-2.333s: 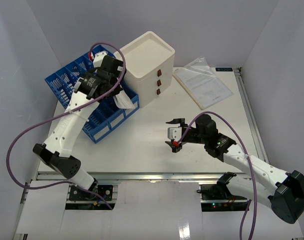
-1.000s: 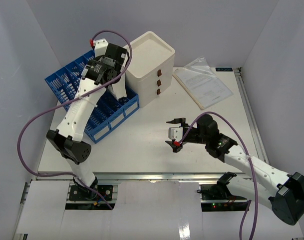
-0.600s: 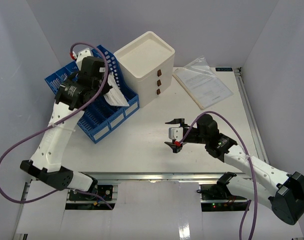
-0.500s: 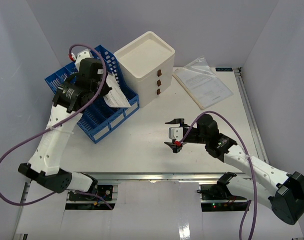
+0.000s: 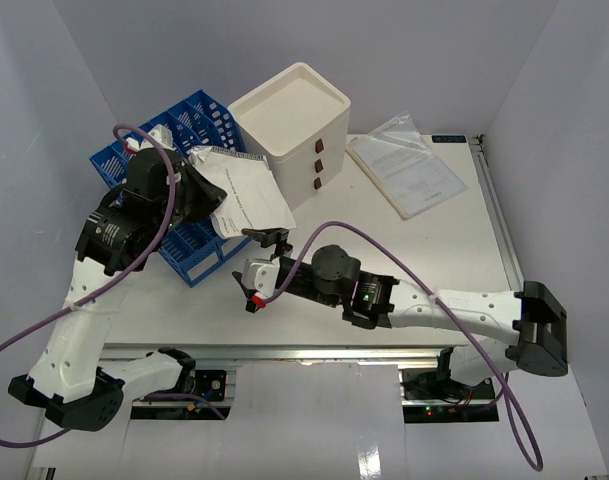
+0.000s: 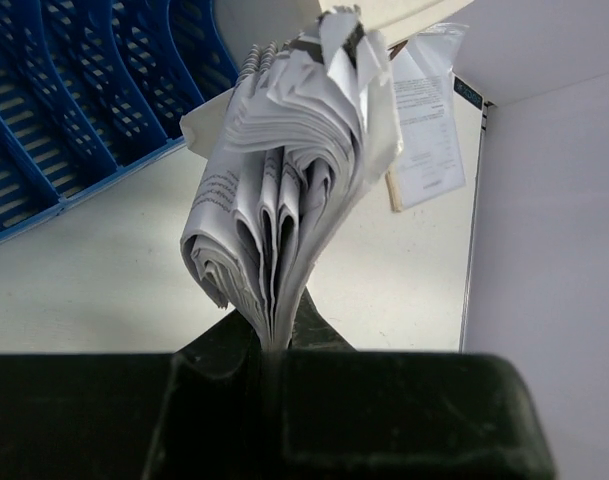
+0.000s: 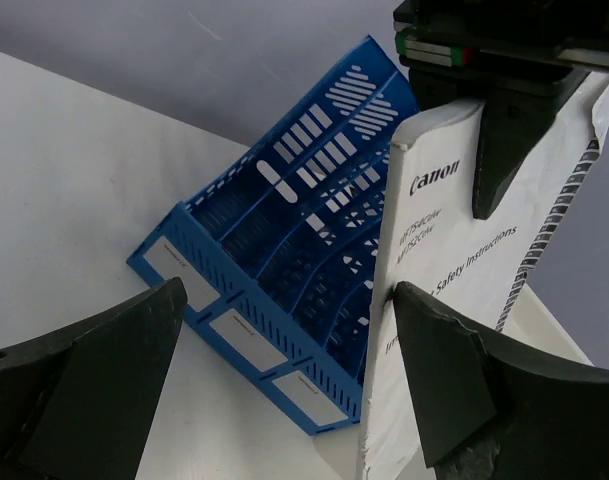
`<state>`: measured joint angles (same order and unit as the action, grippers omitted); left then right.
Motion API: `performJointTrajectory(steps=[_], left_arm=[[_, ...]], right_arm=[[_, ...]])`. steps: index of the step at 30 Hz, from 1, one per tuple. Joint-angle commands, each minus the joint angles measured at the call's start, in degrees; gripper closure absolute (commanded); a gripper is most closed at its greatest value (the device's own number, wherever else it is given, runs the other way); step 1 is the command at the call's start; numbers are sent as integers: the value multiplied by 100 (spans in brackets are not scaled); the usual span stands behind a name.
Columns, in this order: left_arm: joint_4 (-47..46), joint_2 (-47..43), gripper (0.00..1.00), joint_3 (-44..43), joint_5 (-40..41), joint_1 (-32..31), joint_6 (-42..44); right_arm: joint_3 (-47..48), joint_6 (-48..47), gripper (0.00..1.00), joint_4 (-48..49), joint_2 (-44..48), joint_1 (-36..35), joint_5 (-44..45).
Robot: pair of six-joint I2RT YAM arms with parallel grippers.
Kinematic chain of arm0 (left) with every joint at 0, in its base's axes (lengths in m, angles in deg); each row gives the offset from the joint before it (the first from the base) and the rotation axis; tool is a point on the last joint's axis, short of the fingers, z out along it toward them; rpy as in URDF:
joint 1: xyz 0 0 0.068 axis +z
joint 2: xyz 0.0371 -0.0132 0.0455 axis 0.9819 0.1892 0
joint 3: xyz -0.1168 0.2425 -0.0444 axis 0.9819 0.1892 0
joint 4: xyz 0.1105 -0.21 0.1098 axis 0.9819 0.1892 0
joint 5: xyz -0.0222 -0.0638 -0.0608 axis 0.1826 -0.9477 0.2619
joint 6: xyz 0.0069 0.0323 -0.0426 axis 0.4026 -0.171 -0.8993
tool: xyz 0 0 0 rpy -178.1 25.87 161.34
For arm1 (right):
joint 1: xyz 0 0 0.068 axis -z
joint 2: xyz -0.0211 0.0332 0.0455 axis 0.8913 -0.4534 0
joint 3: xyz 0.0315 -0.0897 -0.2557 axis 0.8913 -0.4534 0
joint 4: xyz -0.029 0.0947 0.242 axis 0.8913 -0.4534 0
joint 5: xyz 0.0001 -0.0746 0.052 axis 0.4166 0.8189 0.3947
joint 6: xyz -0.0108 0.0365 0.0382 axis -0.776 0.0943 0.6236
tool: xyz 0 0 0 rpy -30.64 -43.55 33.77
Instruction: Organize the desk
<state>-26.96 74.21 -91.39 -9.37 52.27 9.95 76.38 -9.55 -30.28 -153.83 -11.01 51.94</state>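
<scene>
Over white desk (image 5: 404,250) w/ grey walls (image 5: 434,60), left claw (image 5: 208,200) pinching manual (image 5: 246,185), right claw (image 5: 254,271) wide.

From above, the booklet (image 5: 246,190) covers part of the blue rack (image 5: 197,243). In the right wrist view it hides one finger of the left hand (image 7: 496,175), whose body the top edge cuts off. Print on the sleeved paper (image 5: 406,172) is too small to read

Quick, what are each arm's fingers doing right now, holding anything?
Left gripper: fingers closed on the paper booklet.
Right gripper: fingers open, holding nothing.
</scene>
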Motion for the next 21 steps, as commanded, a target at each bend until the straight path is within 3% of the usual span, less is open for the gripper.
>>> performJointTrajectory(steps=[1,5,9,10,13,14,16,17,19,21], left_arm=[[-376,26,100,-53,-255,11,-371],[-370,38,100,-106,-354,11,-453],[-378,-2,100,-165,-528,11,-543],[-389,-14,100,-163,-596,10,-561],[-374,-36,100,-178,-669,3,-590],[-351,-52,100,-209,-596,10,-591],[-283,-50,100,-321,-425,11,-549],[-260,-36,97,-364,-375,11,-515],[-267,4,84,-444,-323,11,-455],[-377,48,58,-451,-380,9,-348]], right_arm=[[-130,-1419,10,2246,-494,-329,2331],[-89,-2448,9,4178,-1201,-352,3121],[-18,-2731,4,4629,-1418,-263,3020],[4,-2543,8,4384,-1367,-203,2831],[162,-1658,39,3491,-1136,-23,2369],[262,-1421,51,3200,-1094,25,2345],[356,-1143,83,2697,-1051,113,2288],[308,-1116,92,2634,-1005,140,2244],[203,-1052,92,2550,-893,193,2053],[203,-750,92,2144,-774,263,1855]])
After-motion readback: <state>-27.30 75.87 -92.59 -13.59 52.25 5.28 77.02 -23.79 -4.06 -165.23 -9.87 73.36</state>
